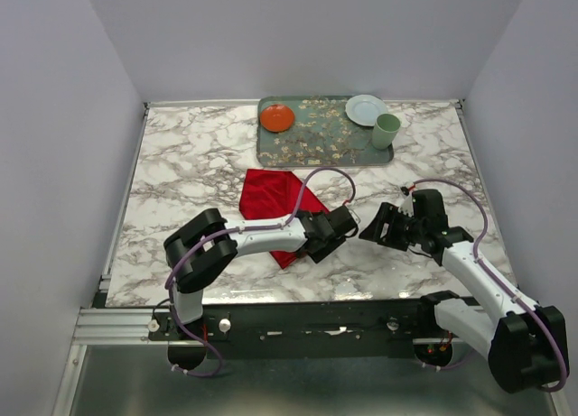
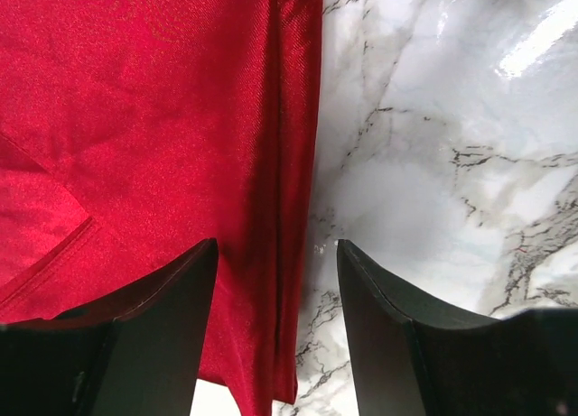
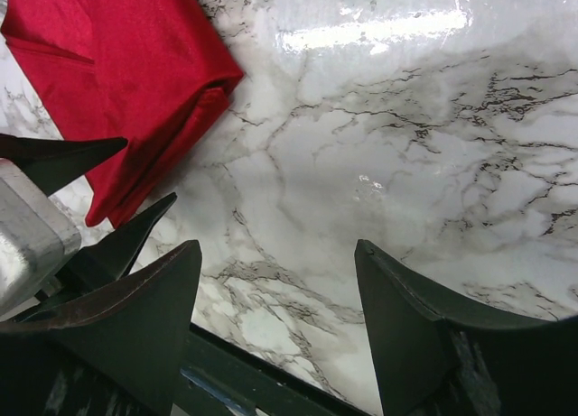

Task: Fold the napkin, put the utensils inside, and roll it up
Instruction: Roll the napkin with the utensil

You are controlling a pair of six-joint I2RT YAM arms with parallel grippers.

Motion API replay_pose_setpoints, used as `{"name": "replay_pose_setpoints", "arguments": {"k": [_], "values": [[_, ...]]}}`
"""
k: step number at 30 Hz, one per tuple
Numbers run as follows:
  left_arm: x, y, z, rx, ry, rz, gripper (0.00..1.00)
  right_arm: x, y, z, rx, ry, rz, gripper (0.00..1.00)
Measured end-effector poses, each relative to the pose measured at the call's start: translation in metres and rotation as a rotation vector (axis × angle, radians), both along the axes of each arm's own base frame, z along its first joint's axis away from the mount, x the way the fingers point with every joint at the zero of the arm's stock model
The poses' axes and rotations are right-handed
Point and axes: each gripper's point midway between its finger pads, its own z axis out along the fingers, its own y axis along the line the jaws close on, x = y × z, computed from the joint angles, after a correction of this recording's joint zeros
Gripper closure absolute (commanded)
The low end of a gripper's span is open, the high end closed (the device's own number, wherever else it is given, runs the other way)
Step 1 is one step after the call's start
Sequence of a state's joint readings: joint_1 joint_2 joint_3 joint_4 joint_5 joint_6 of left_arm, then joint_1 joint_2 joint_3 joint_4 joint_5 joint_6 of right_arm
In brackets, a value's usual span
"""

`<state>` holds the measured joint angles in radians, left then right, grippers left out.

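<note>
Napkin [image 1: 269, 195] lies folded on the marble table [image 1: 181, 154], centre-left, on the near side of the tray [image 1: 316, 127]. Left gripper [image 2: 277, 244] hovers with jaws apart astride its right folded edge, holding nothing. Right gripper [image 3: 278, 244] gapes over bare marble just to the right. Utensils not seen. Judgement: pinch all layers squarely at that edge. Open room lies right and near.

The red napkin [image 2: 153, 118] fills the left side, its folded long edge running top to bottom beside bare marble table [image 2: 452, 208]. The left gripper [image 2: 277, 249] hangs spread above that edge, one finger [image 2: 163, 335] over cloth, the other over marble.
</note>
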<state>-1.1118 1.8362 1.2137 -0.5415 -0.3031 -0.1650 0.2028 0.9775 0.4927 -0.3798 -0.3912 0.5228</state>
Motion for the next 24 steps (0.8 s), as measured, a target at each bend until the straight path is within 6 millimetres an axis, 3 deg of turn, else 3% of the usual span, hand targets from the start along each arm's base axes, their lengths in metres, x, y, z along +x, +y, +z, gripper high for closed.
{"name": "replay_pose_setpoints", "arguments": {"k": [9, 19, 22, 24], "values": [[0.005, 0.003, -0.008, 0.01, -0.01, 0.006, 0.43, 0.001, 0.003, -0.001, 0.015, -0.003, 0.01, 0.22], [0.023, 0.002, -0.01, -0.032, -0.017, 0.027, 0.47, 0.002, 0.004, -0.006, 0.021, 0.012, 0.01, 0.22], [0.026, 0.0, -0.011, -0.045, -0.003, 0.026, 0.53, 0.001, 0.005, -0.009, 0.021, 0.022, 0.01, 0.22], [0.028, -0.002, -0.011, -0.058, 0.012, 0.025, 0.66, -0.001, 0.005, -0.011, 0.023, 0.03, 0.012, 0.22]]}}
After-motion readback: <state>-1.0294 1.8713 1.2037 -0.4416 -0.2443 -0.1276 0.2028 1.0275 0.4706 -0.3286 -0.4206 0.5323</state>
